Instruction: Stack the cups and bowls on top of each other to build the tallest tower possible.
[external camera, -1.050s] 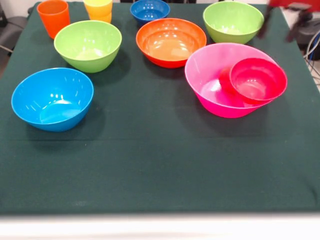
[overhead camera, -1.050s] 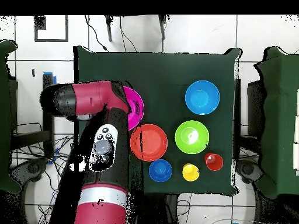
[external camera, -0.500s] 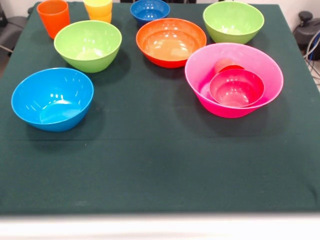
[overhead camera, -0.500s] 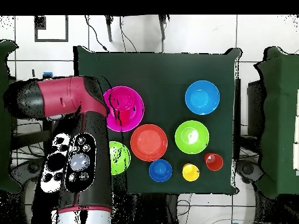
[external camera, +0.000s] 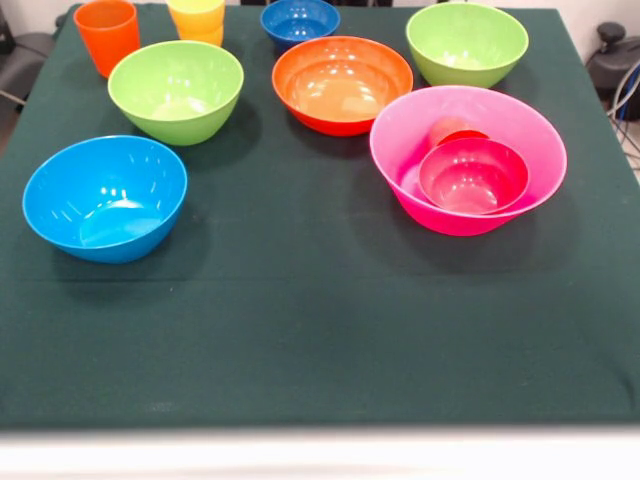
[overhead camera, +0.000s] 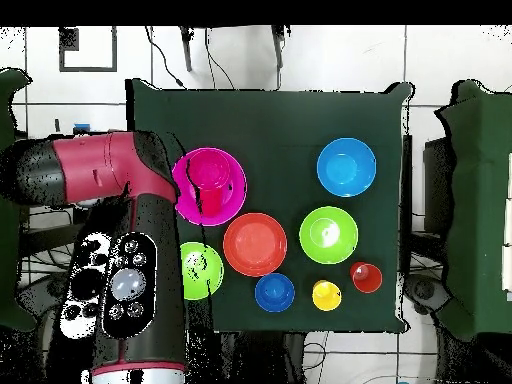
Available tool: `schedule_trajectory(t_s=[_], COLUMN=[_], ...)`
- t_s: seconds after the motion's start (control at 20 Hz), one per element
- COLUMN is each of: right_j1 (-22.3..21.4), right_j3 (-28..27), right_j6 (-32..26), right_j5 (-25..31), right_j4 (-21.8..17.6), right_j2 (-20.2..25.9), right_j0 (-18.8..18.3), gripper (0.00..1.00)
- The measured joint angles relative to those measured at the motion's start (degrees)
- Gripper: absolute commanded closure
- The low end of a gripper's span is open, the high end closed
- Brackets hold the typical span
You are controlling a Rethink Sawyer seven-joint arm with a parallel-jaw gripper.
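On the table (external camera: 300, 330), toward the right in the front view, the big pink bowl (external camera: 440, 215) holds the small crimson bowl (external camera: 473, 175) and the red cup (external camera: 450, 130).

**Change.** One second ago the crimson bowl was tipped up high against the pink bowl's right rim. It now sits upright and low inside the pink bowl. The red cup shows only as a rounded patch just behind it, touching or nearly touching. Whether the cup lies on its side cannot be told. Nothing in the front view has moved in the last half second, so the pieces appear to have settled.

**Arm.** In the overhead view the arm (overhead camera: 120, 250) has drawn back over the table's edge beside the pink bowl. The gripper shows in neither view, so it cannot be said whether it is released or clenched. Nothing hangs over the pink bowl.

**Meaning for the task.** The three pieces are nested rather than stacked, so the tower has probably lost height.

**Remaining pieces.** All stand apart on the cloth, unstacked:
- orange cup (external camera: 106, 35) and yellow cup (external camera: 197, 18)
- dark blue bowl (external camera: 299, 20)
- orange bowl (external camera: 341, 85)
- two green bowls (external camera: 176, 90) (external camera: 466, 42)
- light blue bowl (external camera: 104, 198)

Most of the building is judged still to be done.
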Motion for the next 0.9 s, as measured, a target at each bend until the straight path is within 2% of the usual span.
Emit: schedule_trajectory(t_s=[0.5, 0.9], right_j1=[-0.6, -0.61], right_j3=[0.02, 0.36], right_j6=[0.0, 0.0], right_j5=[-0.62, -4.41], right_j4=[0.0, -0.01], right_j2=[0.0, -0.02], right_j0=[0.0, 0.11], gripper=[0.0, 0.0])
